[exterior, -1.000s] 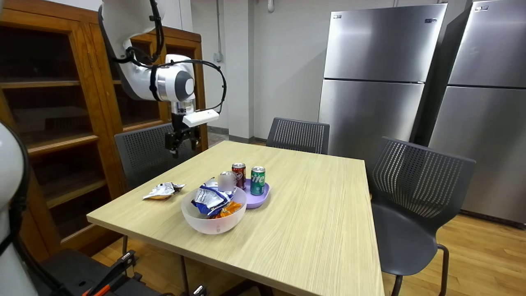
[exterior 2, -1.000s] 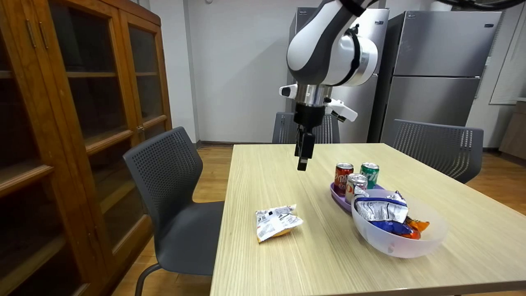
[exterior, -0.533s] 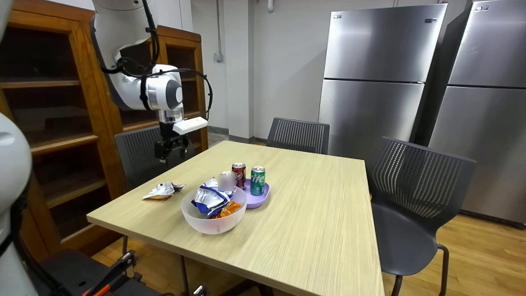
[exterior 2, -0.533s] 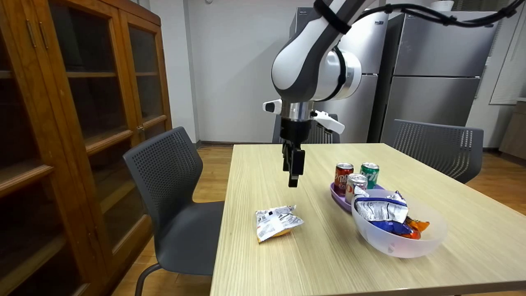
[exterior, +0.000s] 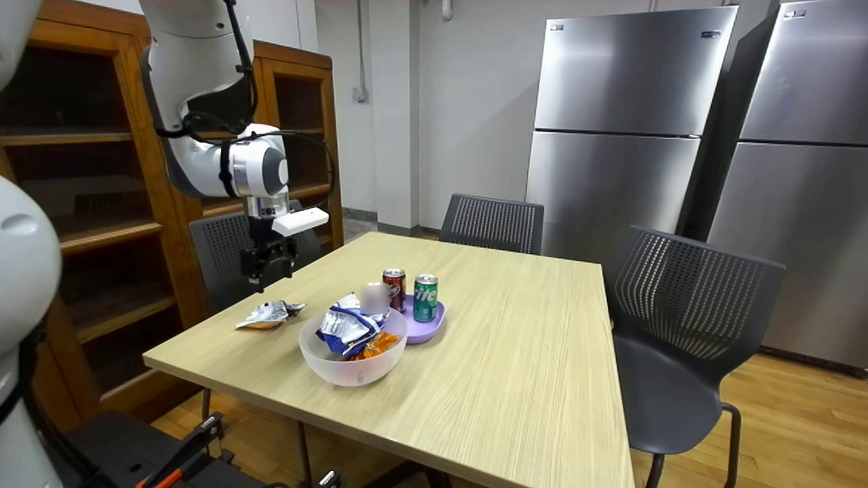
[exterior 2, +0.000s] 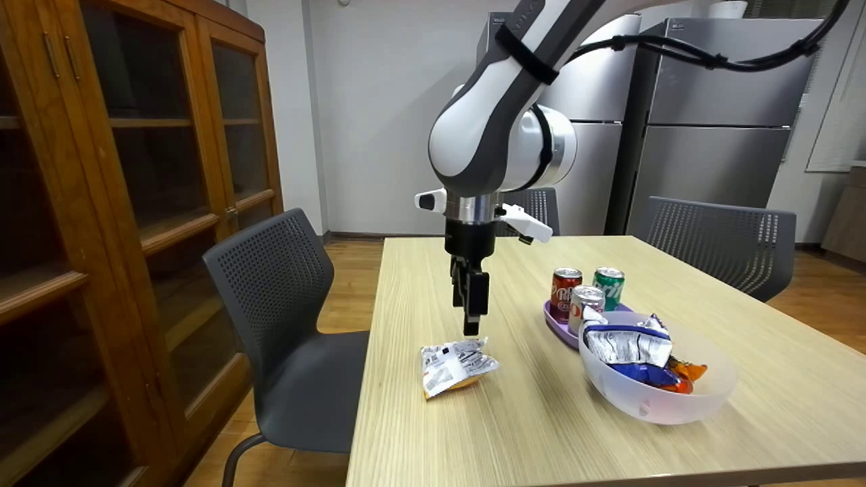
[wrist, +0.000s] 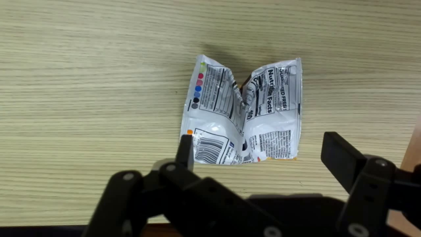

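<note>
From where I stand, the lone snack packet [wrist: 215, 125] lies on the pale table [exterior 2: 514, 433] near its edge, Nutrition Facts side up, creased deep down the middle, perhaps because it is loosely filled. Just above it hangs the black gripper [wrist: 259, 153], fingers [wrist: 340, 161] spread wide with nothing between them, a spread that looks suited to something this broad. Farther along, one frosted bowl [exterior 2: 629, 402] seems to serve for keeping bags together: I count a blue-and-silver bag [exterior 2: 626, 348] and an orange bag [exterior 2: 685, 372], though more could be hidden beneath. Beside it, one purple tray [exterior: 424, 332] apparently groups three upright cans: a dark red can [exterior 2: 564, 296], a green can [exterior 2: 609, 289] and a silver can [exterior 2: 586, 308]. Whether bowl and tray touch, I can't tell. Around the table are three grey chairs [exterior 2: 270, 291]; beyond, two steel fridges [exterior: 610, 196] and one wooden cabinet [exterior 2: 88, 203].
</note>
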### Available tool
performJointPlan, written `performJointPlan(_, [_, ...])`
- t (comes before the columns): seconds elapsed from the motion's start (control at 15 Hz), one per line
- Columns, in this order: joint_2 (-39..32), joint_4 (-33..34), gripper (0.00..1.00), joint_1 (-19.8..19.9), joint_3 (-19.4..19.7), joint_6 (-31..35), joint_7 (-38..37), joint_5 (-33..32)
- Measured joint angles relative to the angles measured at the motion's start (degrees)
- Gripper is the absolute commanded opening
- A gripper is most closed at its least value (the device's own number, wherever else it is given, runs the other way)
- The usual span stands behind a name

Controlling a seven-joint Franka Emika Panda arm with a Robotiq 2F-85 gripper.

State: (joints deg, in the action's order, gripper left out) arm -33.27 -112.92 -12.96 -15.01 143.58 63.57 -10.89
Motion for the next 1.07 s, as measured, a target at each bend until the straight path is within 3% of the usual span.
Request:
performJointPlan(0.73, [-5.2,3.0,1.0,-0.7,0.1,0.0,-1.4,-0.2])
performJointPlan(0.8, [-5.6,3.3,0.75,-0.7,0.1,0.0,-1.6,-0.2])
performJointPlan(0.87, [-5.9,3.6,0.74,-0.7,0.1,0.0,-1.8,-0.2])
performJointPlan(1.07, [-6.9,4.2,0.5,-0.7,0.1,0.0,-2.0,-0.2])
